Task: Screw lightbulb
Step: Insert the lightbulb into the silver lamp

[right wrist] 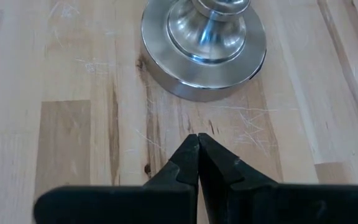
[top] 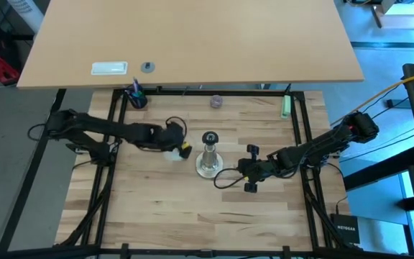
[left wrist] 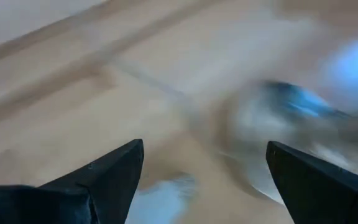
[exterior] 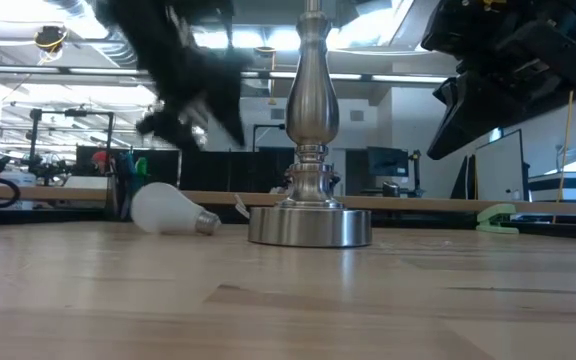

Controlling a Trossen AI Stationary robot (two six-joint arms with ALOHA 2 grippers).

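Observation:
The white frosted lightbulb (exterior: 166, 209) lies on its side on the wooden table, left of the stand, its screw base (exterior: 207, 224) pointing toward the stand. It also shows in the high view (top: 169, 152). The silvery round-based stand (top: 208, 155) stands upright at the table's middle (exterior: 310, 150). My left gripper (left wrist: 204, 168) is open and hovers above the bulb, clear of it (exterior: 183, 95). My right gripper (right wrist: 197, 140) is shut and empty, just right of the stand's base (right wrist: 204, 43) and above the table (top: 249, 169).
A dark cup with pens (top: 136, 97), a small greyish round knob (top: 215, 101) and a green object (top: 285, 108) sit along the table's far edge. A dark cable (top: 225, 178) loops beside the stand. A paler tabletop (top: 192, 36) lies beyond.

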